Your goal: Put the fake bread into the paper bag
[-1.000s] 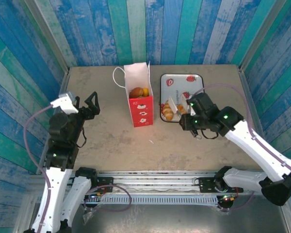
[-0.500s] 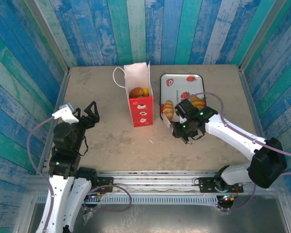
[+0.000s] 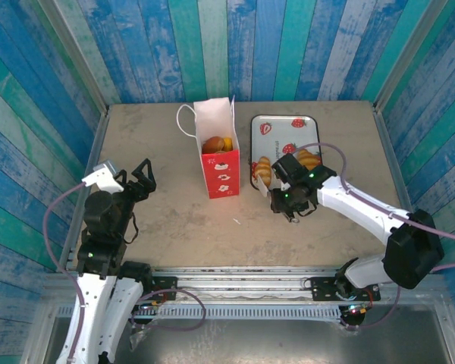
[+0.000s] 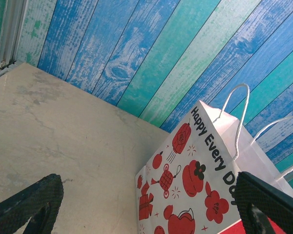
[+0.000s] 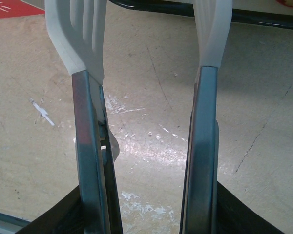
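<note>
Top external — right gripper (image 3: 267, 191), jaws apart, scarcely shifted beside tray (image 3: 282, 133).

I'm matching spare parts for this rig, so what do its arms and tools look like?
The left arm and right arm have white shells, black joints and looping lilac cables, with green lights on the right arm. The left tool has black fingers; the right tool has white ribbed fingers on bare metal strips.
</note>
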`<move>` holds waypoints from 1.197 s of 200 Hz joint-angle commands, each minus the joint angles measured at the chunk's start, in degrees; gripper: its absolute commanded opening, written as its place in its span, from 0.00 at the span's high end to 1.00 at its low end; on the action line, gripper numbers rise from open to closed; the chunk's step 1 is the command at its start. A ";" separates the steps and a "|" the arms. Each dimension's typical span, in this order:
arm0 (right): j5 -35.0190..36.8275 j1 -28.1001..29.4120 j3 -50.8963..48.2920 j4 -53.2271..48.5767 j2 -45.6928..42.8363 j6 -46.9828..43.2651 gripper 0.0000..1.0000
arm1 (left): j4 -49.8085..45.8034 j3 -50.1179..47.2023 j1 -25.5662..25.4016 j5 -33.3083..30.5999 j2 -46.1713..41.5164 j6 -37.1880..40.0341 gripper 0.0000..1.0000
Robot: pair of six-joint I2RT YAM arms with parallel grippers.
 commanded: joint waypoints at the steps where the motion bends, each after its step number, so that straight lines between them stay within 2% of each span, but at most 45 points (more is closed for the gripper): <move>1: 1.22 -0.45 1.50 1.10 1.69 -0.74 0.49 | 0.06 -0.50 0.15 -0.51 -0.25 0.01 0.06; 108: 3.74 -1.11 2.15 4.39 5.67 -1.50 0.56 | -0.08 -0.42 0.15 -0.58 0.12 0.39 0.06; 141: 4.69 -1.29 2.13 4.42 4.38 -1.23 0.68 | -0.17 0.01 0.18 -0.07 0.29 0.73 0.06; 179: 6.47 -1.27 2.04 4.22 -0.47 -0.93 0.89 | -0.26 2.85 0.15 2.38 1.71 1.35 0.06; 201: 7.94 -1.30 2.29 3.97 -4.01 -0.79 0.94 | 0.56 4.60 0.20 5.99 4.69 1.02 0.06; 239: 10.08 -1.26 5.28 2.29 -9.80 -1.79 0.95 | 3.41 7.75 0.15 11.48 9.93 -0.43 0.06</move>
